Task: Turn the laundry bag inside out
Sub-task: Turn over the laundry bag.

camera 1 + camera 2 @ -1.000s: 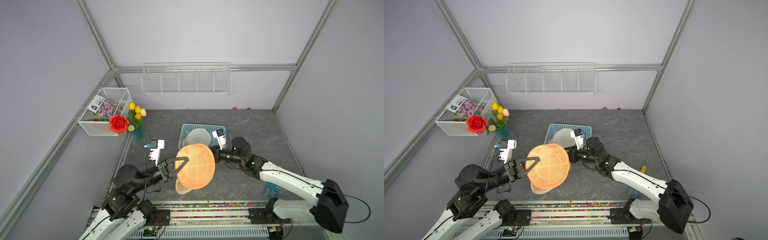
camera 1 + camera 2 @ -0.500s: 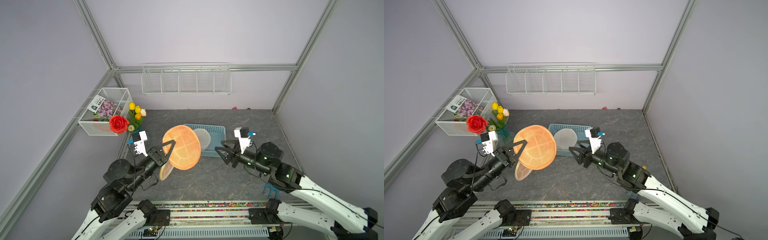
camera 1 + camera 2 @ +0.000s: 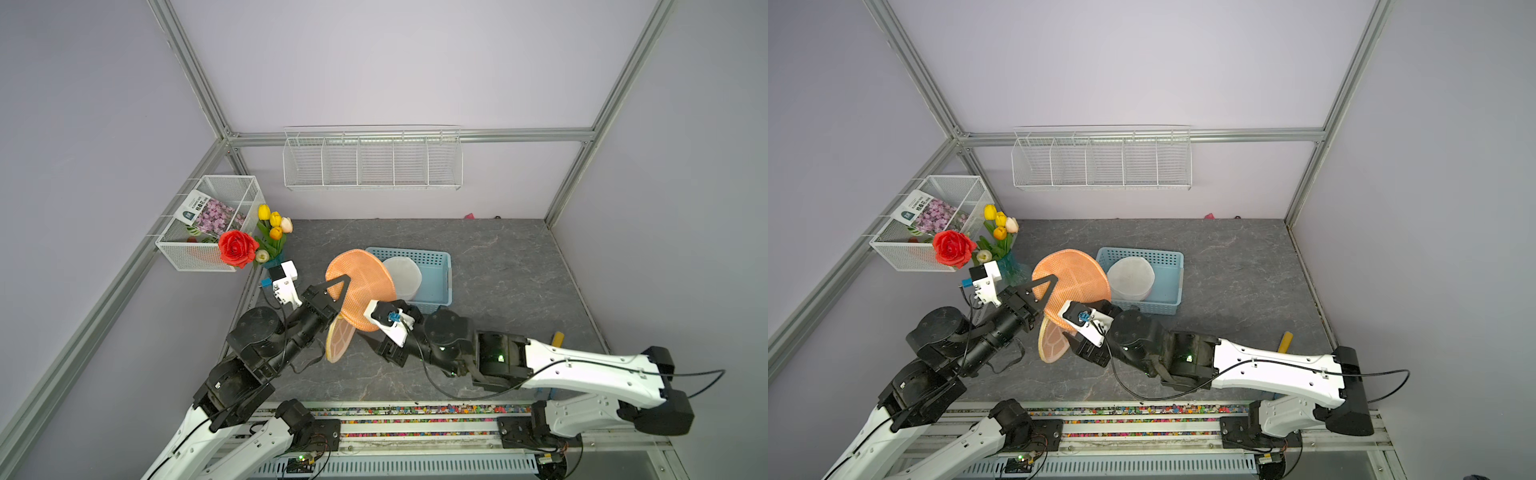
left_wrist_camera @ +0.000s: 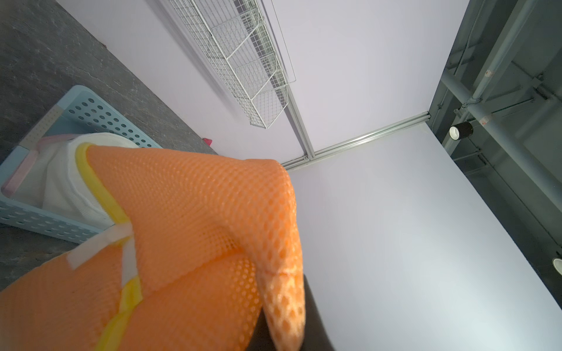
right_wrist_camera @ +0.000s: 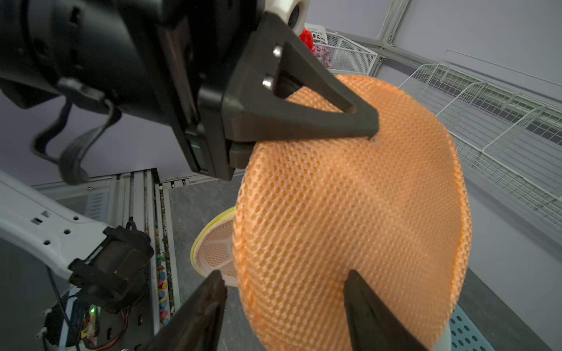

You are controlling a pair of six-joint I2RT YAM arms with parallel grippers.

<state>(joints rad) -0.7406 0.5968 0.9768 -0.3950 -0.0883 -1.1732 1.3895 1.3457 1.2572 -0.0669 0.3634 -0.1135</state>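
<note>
Our left arm (image 3: pixel 253 345) reaches up toward the orange laundry bag (image 3: pixel 365 278), and our left hand (image 3: pixel 341 291) is clamped tight on its mesh, holding it raised. Our right arm (image 3: pixel 582 368) stretches low across to the bag from the opposite side. Our right hand (image 5: pixel 282 273) sits at the bag's lower edge, fingers (image 5: pixel 200 307) spread wide with the mesh between them, not gripping.

one orange laundry bag (image 3: pixel 368 280), one blue basket (image 3: pixel 437 258), one red rose (image 3: pixel 237 248), two wall racks (image 3: pixel 372 160).
</note>
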